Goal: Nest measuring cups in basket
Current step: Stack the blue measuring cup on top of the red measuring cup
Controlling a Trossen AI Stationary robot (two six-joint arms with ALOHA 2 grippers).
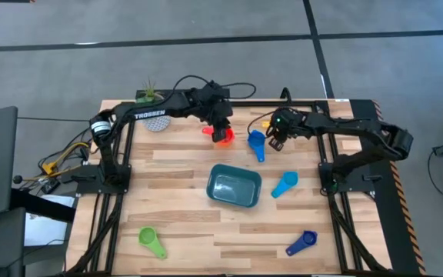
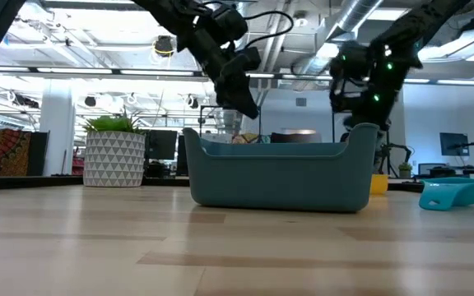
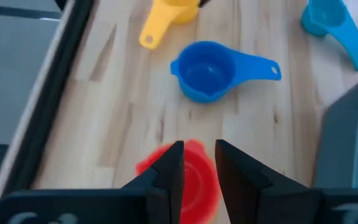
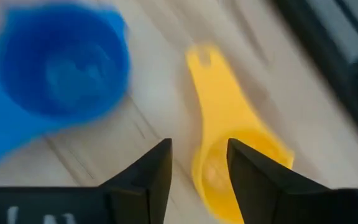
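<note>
A red cup [image 1: 221, 137] lies on the table beyond the teal basket [image 1: 234, 186]. My left gripper [image 1: 221, 127] hovers over it, open by a narrow gap, and the cup [image 3: 194, 177] shows between and below the fingers. My right gripper [image 1: 274, 141] is open above the yellow cup [image 4: 229, 155], which lies on the table with its bowl under the gap. A blue cup [image 1: 257, 145] lies between the two grippers. In the low view both grippers [image 2: 248, 107] [image 2: 359, 111] stand above the basket's rim height.
A light blue cup [image 1: 284, 183] lies to the right of the basket. A green cup [image 1: 152, 241] and a dark blue cup [image 1: 301, 243] lie near the front edge. A white patterned pot with a plant [image 2: 115, 156] stands at the far left.
</note>
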